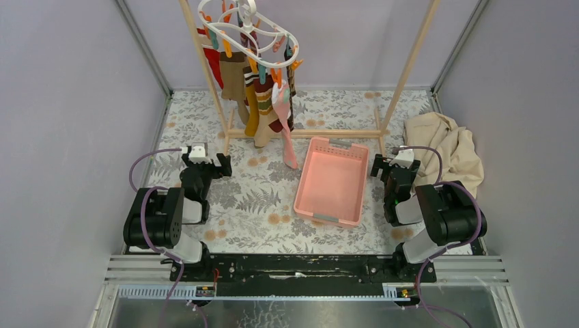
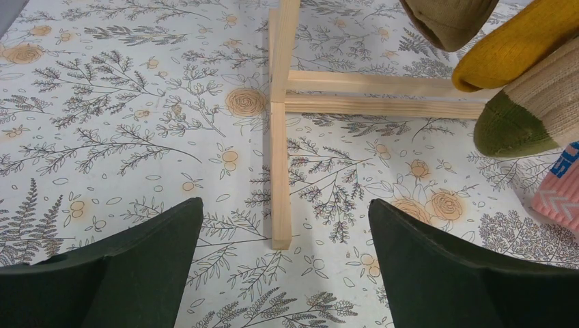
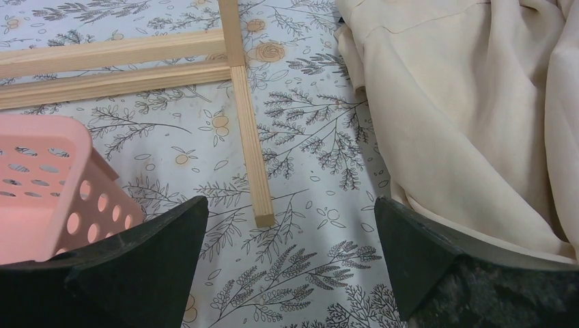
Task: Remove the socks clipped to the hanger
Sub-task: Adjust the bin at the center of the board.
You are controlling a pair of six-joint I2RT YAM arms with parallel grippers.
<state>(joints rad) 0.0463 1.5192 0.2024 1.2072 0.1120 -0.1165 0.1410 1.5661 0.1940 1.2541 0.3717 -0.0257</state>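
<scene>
The white oval hanger [image 1: 240, 29] with orange, teal and pink clips hangs from the wooden rack at the back. Several socks [image 1: 258, 96] hang clipped to it: mustard, brown, striped, and a pink one [image 1: 287, 130] reaching lowest. In the left wrist view the sock toes show at the top right: mustard [image 2: 509, 48], green-tipped [image 2: 515, 123], pink [image 2: 558, 198]. My left gripper [image 1: 205, 164] is open and empty near the rack's left foot. My right gripper [image 1: 394, 164] is open and empty between basket and cloth.
A pink basket [image 1: 332, 179] lies on the floral mat right of centre. The tall wooden rack [image 1: 307, 133] stands across the back, its feet [image 2: 278, 171] [image 3: 249, 137] in front of both grippers. A beige cloth [image 1: 447, 150] is heaped at the right.
</scene>
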